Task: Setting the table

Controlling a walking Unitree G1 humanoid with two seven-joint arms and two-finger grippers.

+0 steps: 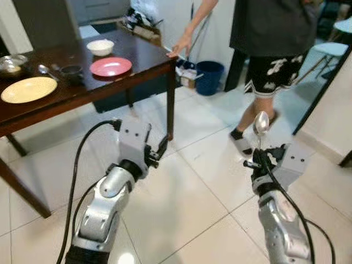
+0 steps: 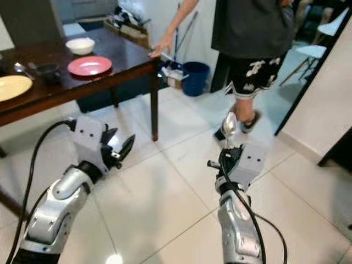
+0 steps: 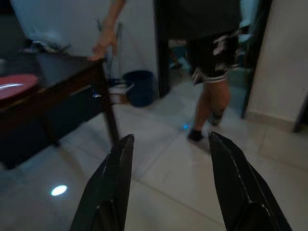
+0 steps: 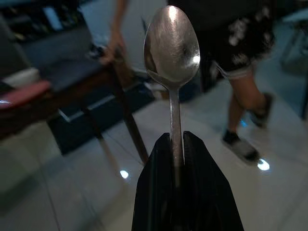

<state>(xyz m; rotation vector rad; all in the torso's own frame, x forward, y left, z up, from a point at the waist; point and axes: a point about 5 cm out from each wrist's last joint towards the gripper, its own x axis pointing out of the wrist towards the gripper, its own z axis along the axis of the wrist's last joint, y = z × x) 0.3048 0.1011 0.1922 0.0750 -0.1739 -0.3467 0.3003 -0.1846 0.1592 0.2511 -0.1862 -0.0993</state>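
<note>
The right claw (image 1: pixel 257 155) was clenched on the handle of a spoon (image 1: pixel 260 124), which stood nearly upright with its bowl pointing up and its long axis running straight out of the closed fingers. The left claw (image 1: pixel 155 152) hung released, its two fingers spread apart and holding nothing.

Both claws were over the tiled floor, and the dark table (image 1: pixel 144 55) lay close ahead and to the left. On it sat a yellow plate (image 1: pixel 28 89) at the left, a pink plate (image 1: pixel 110 66) nearer the right corner, a white bowl (image 1: pixel 100 47) beyond that, and a small dark cup (image 1: pixel 71 71) between the plates. So the place settings lay forward and left of the spoon, and the empty left claw was the nearer of the two to the table.

A person (image 1: pixel 269 49) stood at the far right, one hand (image 1: pixel 179 46) resting on the table's corner.

The spoon probably had to be carried left and tipped flat before being laid beside a plate.
</note>
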